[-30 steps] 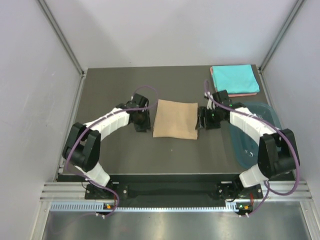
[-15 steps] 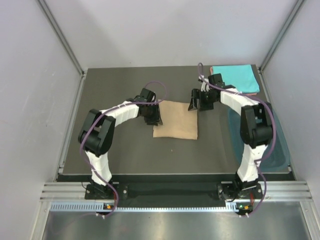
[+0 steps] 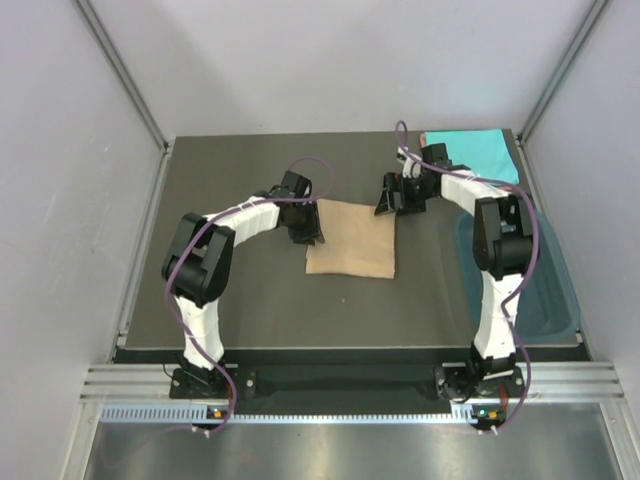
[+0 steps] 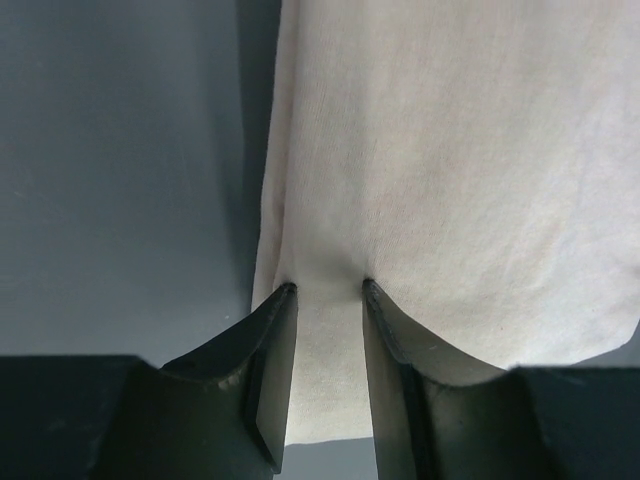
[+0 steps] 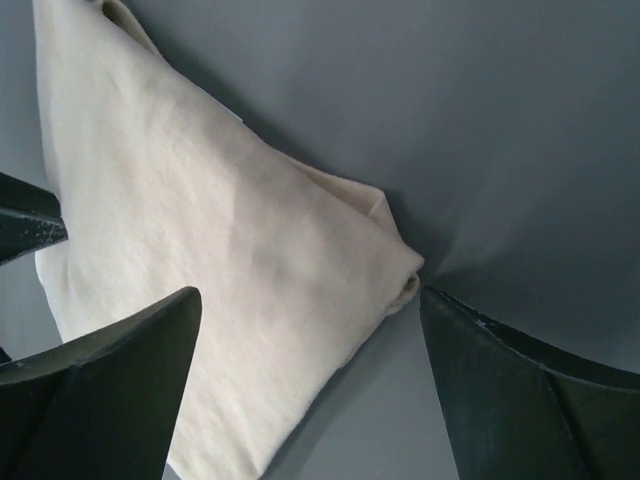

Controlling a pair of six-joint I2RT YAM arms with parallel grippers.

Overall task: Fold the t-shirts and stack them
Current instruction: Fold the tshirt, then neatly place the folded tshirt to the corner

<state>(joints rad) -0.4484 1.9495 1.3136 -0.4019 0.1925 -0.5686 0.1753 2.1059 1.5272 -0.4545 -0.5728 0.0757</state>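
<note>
Top view: left jaws cover middle of left edge of tan shirt; pinched or just pressed, can't tell, even in left wrist view. Right arm hides pt of turquoise shirt & tub, both to tan shirt's right. Wrist views crop tan shirt at frame edges.

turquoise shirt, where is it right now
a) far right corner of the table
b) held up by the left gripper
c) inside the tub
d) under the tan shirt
a: the turquoise shirt lies flat at the table's far right corner, outside the tub.
</note>
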